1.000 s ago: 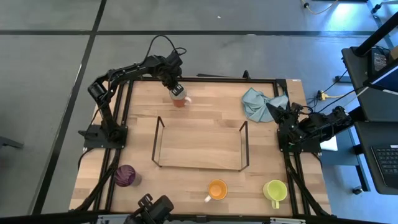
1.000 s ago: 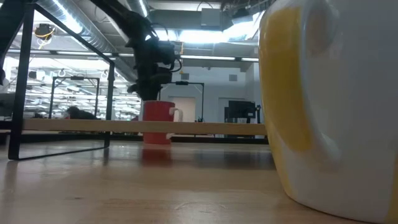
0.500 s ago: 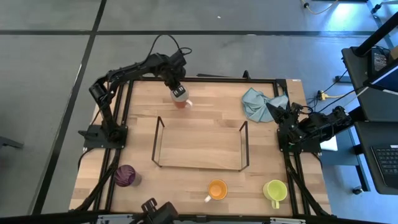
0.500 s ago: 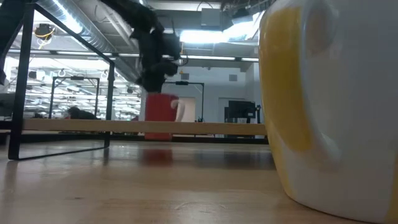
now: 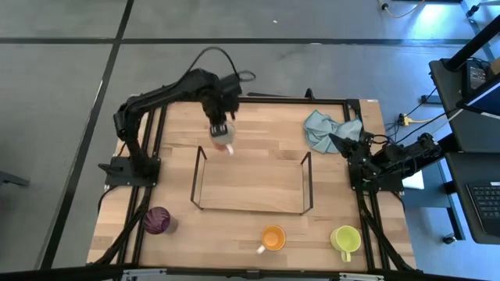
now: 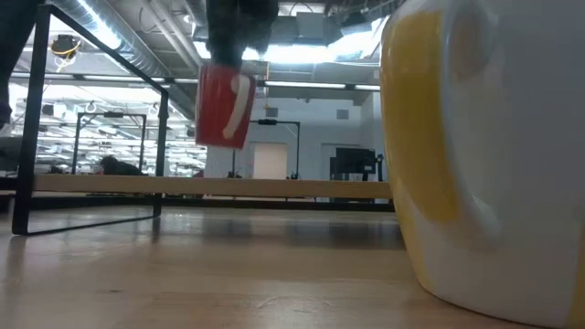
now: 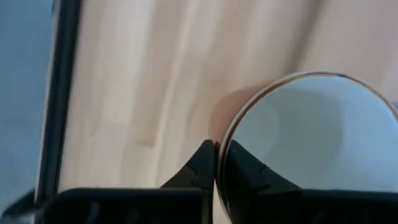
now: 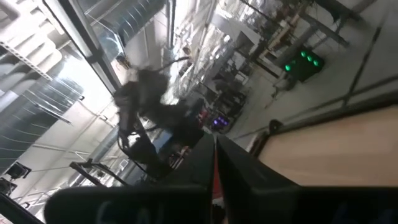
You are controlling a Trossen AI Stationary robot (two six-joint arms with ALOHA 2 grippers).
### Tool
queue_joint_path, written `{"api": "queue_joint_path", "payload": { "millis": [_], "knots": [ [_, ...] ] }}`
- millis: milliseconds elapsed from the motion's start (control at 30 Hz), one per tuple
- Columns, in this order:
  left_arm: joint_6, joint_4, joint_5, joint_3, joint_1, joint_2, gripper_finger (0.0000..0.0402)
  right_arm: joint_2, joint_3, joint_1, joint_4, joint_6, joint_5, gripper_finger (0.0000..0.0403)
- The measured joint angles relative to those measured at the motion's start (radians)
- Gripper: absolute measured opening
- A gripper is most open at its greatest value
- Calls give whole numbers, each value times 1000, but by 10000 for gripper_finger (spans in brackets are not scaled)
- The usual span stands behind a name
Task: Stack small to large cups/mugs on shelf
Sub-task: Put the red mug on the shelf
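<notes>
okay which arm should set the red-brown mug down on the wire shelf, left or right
Left. The left gripper is shut on the rim of the brown-orange mug, lifted off the table at the shelf's far left corner. The right gripper is parked by the blue cloth, holding nothing.

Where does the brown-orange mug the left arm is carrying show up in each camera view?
High view: brown-orange mug under the left gripper, at the shelf's far left corner.
Low view: mug top left, hanging tilted above the shelf.
Left wrist view: white inside fills the right side, rim pinched between the fingers.
Right wrist view: a red sliver of it behind the fingers, low in the middle.
Shared landmark: the shelf, in high and low views.
</notes>
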Motion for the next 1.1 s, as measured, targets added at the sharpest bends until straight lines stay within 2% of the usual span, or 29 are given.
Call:
{"api": "queue_joint_path", "payload": {
  "millis": [167,367,500,667,800,1100],
  "knots": [
    [-53,53,9,1,-119,-49,12,0,0,0,-16,28,-9,21],
    [-100,-2,-2,-29,-198,-60,12,0,0,0,-15,24,-10,21],
    [-120,5,12,-137,-238,-86,12,0,0,0,-16,41,-47,21],
    [-193,139,39,-278,-286,-146,12,0,0,0,-16,76,-111,21],
    [-268,223,79,-373,-327,-197,12,0,0,0,-18,120,-113,21],
    [-385,349,54,-513,-422,-246,12,0,0,0,-35,151,-114,21]
  ]
}}
